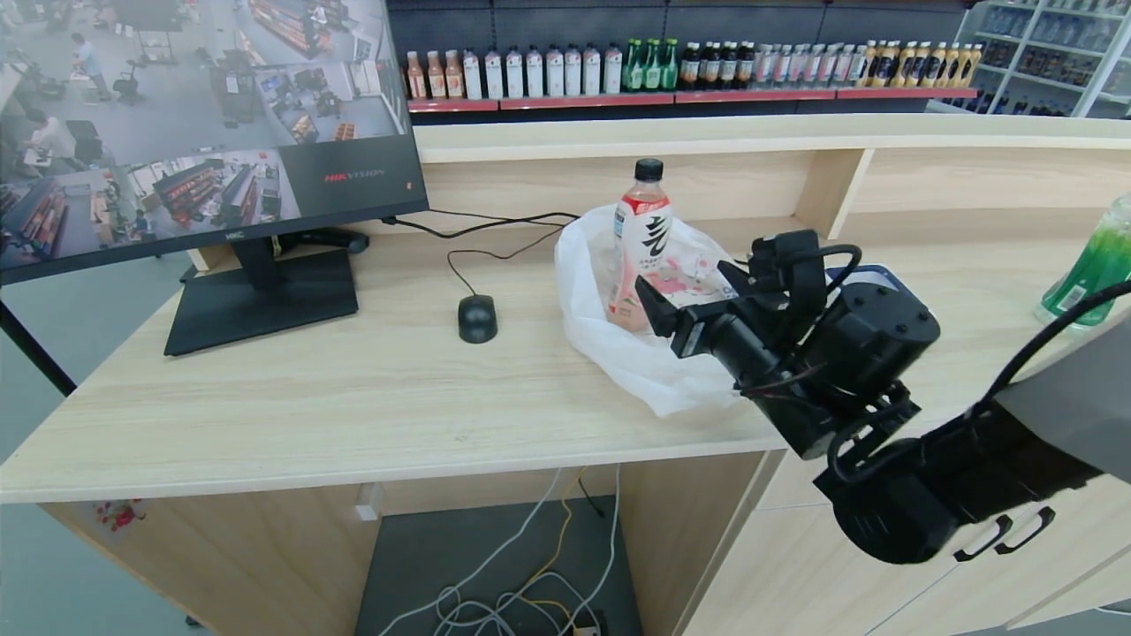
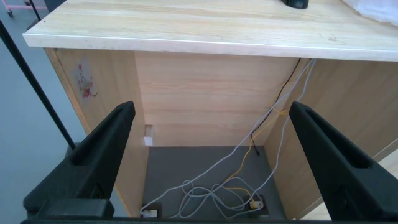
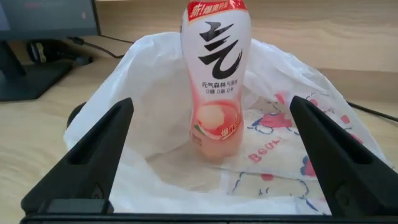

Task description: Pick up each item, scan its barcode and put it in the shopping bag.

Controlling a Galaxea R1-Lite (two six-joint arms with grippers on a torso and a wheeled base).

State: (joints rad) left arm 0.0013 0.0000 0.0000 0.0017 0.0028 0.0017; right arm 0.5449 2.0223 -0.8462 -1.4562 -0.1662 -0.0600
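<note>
A pink drink bottle with a black cap stands upright inside the white shopping bag on the wooden counter. In the right wrist view the bottle rises from the bag beside a pink-printed packet. My right gripper is open just in front of the bottle, fingers on either side of it and not touching; the same gripper holds nothing. My left gripper is open and empty, low in front of the counter edge, facing the space under it.
A green bottle stands at the counter's far right, and a blue item peeks out behind the right arm. A monitor and a mouse with cables occupy the left. Loose cables lie under the counter.
</note>
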